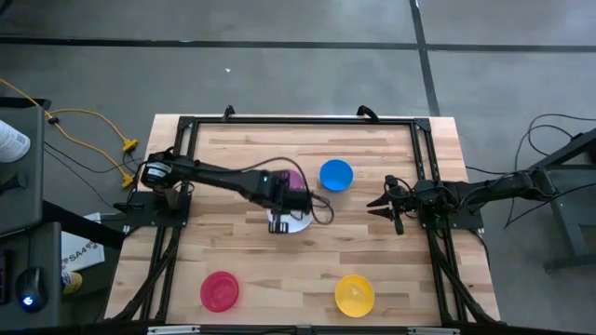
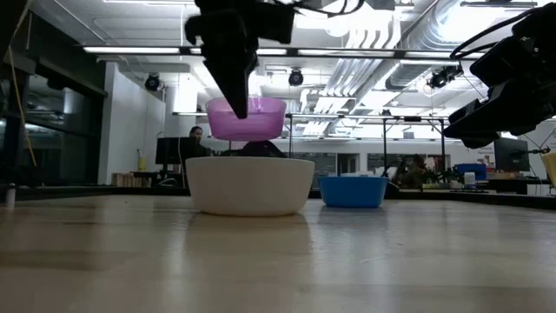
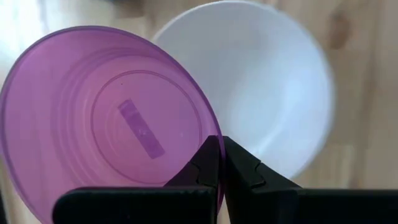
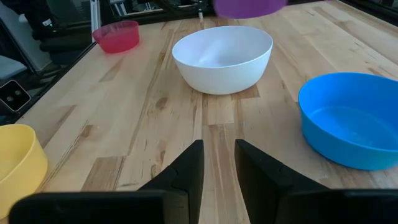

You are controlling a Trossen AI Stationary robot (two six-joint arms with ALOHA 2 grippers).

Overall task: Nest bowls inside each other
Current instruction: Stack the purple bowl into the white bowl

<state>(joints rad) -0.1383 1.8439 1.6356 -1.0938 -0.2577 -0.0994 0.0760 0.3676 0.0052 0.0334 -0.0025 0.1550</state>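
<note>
Pinched between the left tool's closed fingers, right at the wrist camera, is the rim of the purple bowl; that bowl hangs upright in the air just above the white bowl, not touching it.

Taking things from largest to smallest:

The tabletop carries all the other bowls, well apart from each other.

The white bowl sits near the middle of the tabletop and looks slightly the widest, so it is the sensible base for the stack. From the wrist view the purple bowl is offset to 1 side of the white bowl's opening. My advice: centre it over the opening first, then lower it level until its base is down inside, and only then release the rim. Dropping it from this height risks a bounce or a tilt.

The blue bowl stands just beyond the white one, close to the lowering path, so keep the descent straight.

The yellow bowl and red-pink bowl wait at the near edge.

The right tool rests at the right side, fingers apart and empty.
</note>
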